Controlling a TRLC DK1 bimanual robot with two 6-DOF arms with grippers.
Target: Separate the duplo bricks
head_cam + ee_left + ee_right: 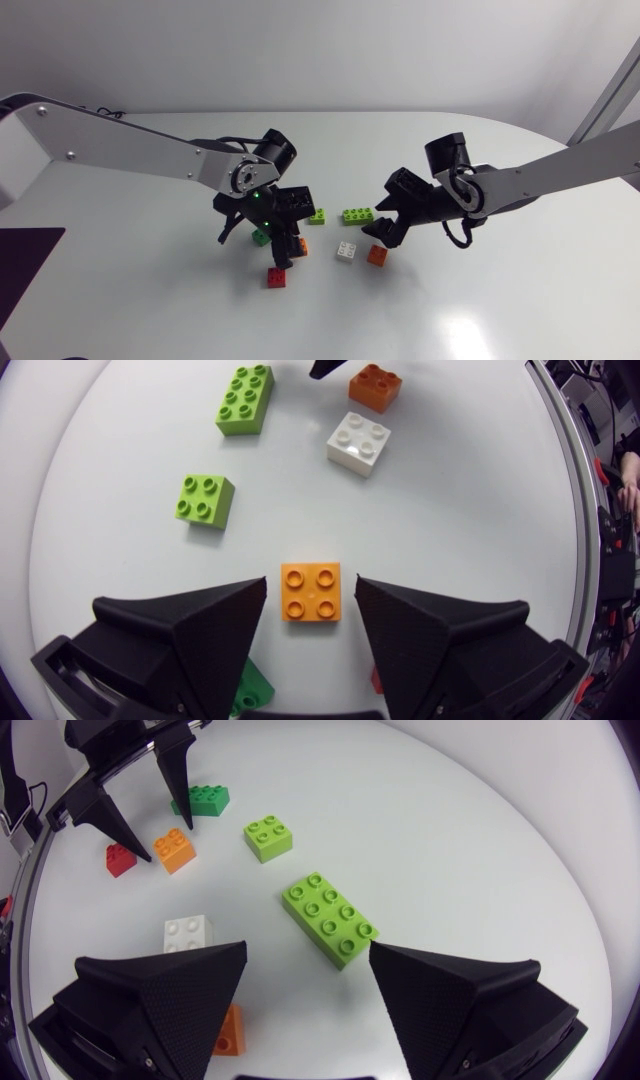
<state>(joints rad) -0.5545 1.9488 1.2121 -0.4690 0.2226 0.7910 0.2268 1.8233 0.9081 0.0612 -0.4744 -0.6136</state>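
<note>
Left end effector (311, 582) gapes wide, its matte wedge fingers flanking a glossy orange four-stud brick (310, 592) without touching it. Right end effector (308, 950) is even wider, with a long lime eight-stud brick (330, 918) just ahead on the smooth white table (450, 840).

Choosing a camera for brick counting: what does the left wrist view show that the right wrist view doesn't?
Left wrist only: dark orange brick in full; clear gaps either side of the orange brick inside the open left claw. Right wrist only: red brick and dark green brick whole; left wrist catches only bits of them. Both: white brick, small lime brick, long lime brick.
</note>
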